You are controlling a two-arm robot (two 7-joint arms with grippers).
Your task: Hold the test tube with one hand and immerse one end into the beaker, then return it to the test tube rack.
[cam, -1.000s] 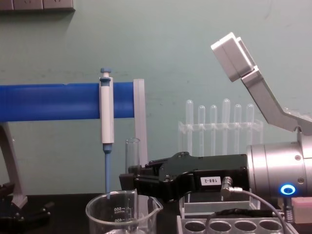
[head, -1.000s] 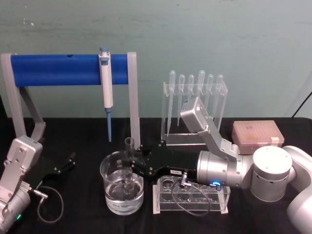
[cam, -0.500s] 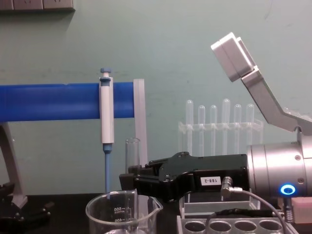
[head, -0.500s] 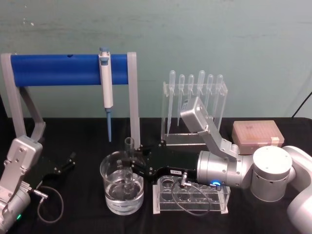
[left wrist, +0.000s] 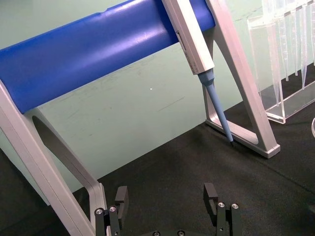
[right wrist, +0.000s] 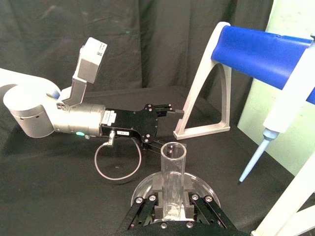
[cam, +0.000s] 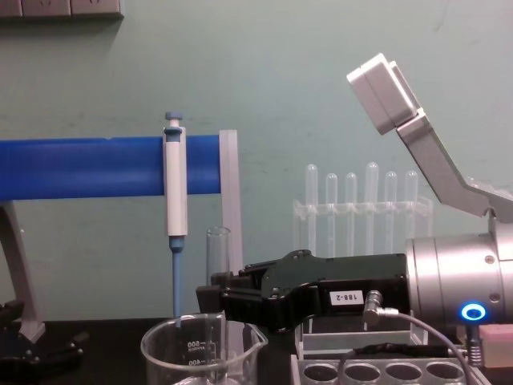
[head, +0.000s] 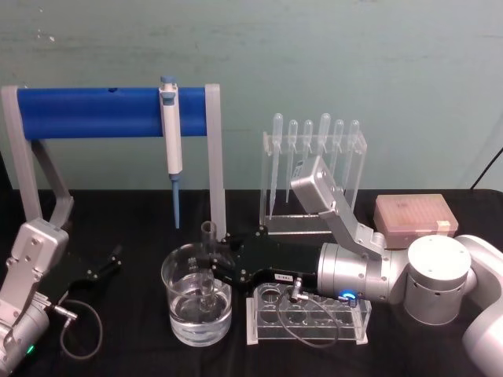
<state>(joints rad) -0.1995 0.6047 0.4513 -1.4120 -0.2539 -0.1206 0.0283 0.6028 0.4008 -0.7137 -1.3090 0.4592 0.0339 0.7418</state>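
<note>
Reaching in from 3 o'clock past the test tube rack (head: 313, 316), the right gripper (head: 211, 264) clamps the test tube (head: 207, 233) upright in the beaker (head: 179, 310), the tube's round end underwater. The left gripper (left wrist: 167, 194) lies at the beaker's 9 o'clock, fingers spread.

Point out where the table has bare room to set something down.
Bare black table lies under the blue stand, behind the open left gripper, and between that gripper and the beaker. The middle is crowded: the right gripper holds the test tube in the beaker, close beside the test tube rack, pipette rack behind.
</note>
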